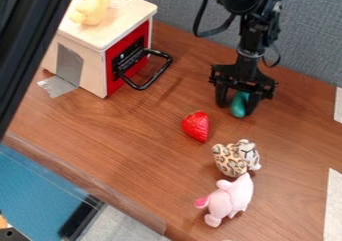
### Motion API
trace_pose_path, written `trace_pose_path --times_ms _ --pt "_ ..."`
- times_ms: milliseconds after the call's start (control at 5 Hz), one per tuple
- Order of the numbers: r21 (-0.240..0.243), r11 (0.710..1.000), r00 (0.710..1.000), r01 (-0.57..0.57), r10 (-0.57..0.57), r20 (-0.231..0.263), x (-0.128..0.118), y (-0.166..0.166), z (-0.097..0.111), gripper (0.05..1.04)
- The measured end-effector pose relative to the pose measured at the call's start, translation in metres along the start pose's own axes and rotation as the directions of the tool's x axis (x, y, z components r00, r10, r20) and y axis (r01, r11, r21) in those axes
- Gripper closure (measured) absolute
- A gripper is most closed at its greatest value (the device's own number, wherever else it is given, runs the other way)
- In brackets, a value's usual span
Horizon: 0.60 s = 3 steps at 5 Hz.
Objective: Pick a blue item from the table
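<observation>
While the gripper [236,106] hangs at the view's three o'clock, here's the blue-green item [238,108], right between its fingers, on the table [147,150]! Those fingers stand apart, a sliver of wood showing on the item's nine o'clock side. Its top and three o'clock edge are partly hidden, and its exact shape is hard to make out. Count them: one blue-green item, one strawberry [196,127] at its eight o'clock, two stuffed toys, spotted [229,161] and pink [230,199], around six.

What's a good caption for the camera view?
Gripper around a teal toy, with a strawberry and pink toy nearby.
</observation>
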State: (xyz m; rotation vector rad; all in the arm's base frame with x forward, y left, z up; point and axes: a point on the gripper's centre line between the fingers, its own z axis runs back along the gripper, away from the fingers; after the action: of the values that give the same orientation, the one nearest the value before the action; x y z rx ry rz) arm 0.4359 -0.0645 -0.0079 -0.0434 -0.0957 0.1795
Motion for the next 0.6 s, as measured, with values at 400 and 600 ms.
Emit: trace_pose_path --times_ms 400,600 --pt "-0.02 1.0 0.997 0.018 -0.016 0.076 0.005 0.004 0.052 0.648" --pt "-0.037 0.999 0.995 0.003 0.0 0.099 -0.014 0.022 0.093 0.648"
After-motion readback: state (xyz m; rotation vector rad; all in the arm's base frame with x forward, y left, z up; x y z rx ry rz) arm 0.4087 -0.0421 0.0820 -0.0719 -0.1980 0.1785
